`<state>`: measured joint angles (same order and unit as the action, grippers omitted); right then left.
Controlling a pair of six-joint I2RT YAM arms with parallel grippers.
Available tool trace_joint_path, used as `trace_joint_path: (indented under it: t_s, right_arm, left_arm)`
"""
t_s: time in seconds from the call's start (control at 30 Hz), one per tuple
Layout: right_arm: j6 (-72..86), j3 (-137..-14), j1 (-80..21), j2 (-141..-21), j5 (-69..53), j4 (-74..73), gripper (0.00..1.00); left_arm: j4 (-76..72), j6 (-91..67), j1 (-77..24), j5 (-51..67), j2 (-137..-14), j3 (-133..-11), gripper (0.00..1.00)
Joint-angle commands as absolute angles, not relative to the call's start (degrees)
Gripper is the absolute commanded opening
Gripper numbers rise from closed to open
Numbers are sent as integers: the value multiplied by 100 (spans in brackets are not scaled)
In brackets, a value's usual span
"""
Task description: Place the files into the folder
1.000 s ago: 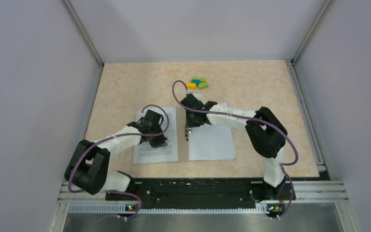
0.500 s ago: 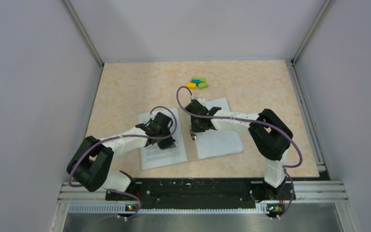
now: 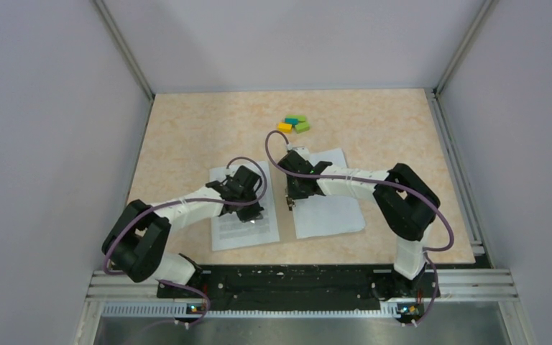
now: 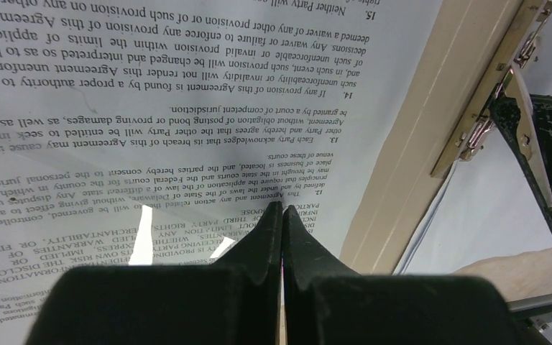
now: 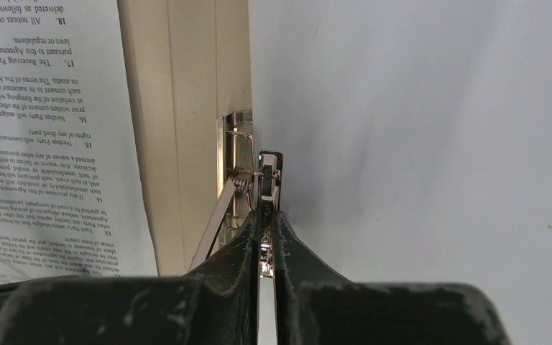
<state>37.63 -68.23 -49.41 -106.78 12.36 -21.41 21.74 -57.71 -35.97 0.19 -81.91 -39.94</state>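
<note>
Atop printed sheet, left claw closed, right claw gripping metal clip

coloured blocks — clustered, beige tabletop

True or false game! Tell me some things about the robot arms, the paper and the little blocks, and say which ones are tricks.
1. The left gripper is shut, its tips over the printed sheet. True.
2. The coloured blocks lie on that sheet. False: they lie on the table, apart from the sheet and farther from the arms.
3. The right gripper pinches a shiny metal clip. True.
4. The printed sheet is blank. False: it carries many lines of black text.
</note>
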Motion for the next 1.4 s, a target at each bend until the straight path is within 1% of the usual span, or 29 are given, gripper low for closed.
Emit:
trace_joint_path:
  t_s: [0.0, 0.07, 0.27, 0.5, 0.7, 0.8, 0.9, 1.0, 1.07, 1.2, 1.37]
  right_arm:
    - [3696, -6728, -5038, -10411, 1156, -2176, 8]
    - [3692, -6753, -5041, -10348, 1169, -2180, 13]
    - [3683, -6866, -5027, -10149, 1177, -2258, 21]
    - [3681, -6951, -5027, -9852, 1298, -2489, 24]
    - [3614, -6936, -5066, -9354, 1437, -2819, 25]
    - [3444, -7251, -5202, -9317, 1625, -3128, 25]
    - [3239, -7759, -5453, -9588, 1790, -3484, 24]
    - [3085, -8156, -5630, -9944, 1935, -3732, 22]
    - [3027, -8343, -5697, -10149, 1965, -3854, 21]
    - [2906, -8654, -5807, -10480, 2087, -4063, 17]
    - [2784, -8980, -5925, -10780, 2336, -4337, 16]
  left_arm:
    - [2471, -5571, -3613, -215, -8158, -4425, 0]
    - [2570, -5479, -3615, -247, -8140, -4550, 0]
    - [2730, -5316, -3604, -332, -8130, -4819, 0]
    - [2867, -5159, -3530, -430, -8100, -4961, 0]
    - [3007, -4986, -3137, -461, -7851, -4836, 0]
    - [2962, -5011, -2909, -373, -7642, -4529, 0]
    - [2886, -5133, -2643, -241, -7462, -4114, 1]
    - [2826, -5255, -2470, -149, -7278, -3794, 11]
    - [2816, -5311, -2380, -141, -7135, -3645, 14]
    - [2869, -5352, -2229, -212, -6871, -3463, 19]
    - [3024, -5373, -2197, -349, -6684, -3412, 19]
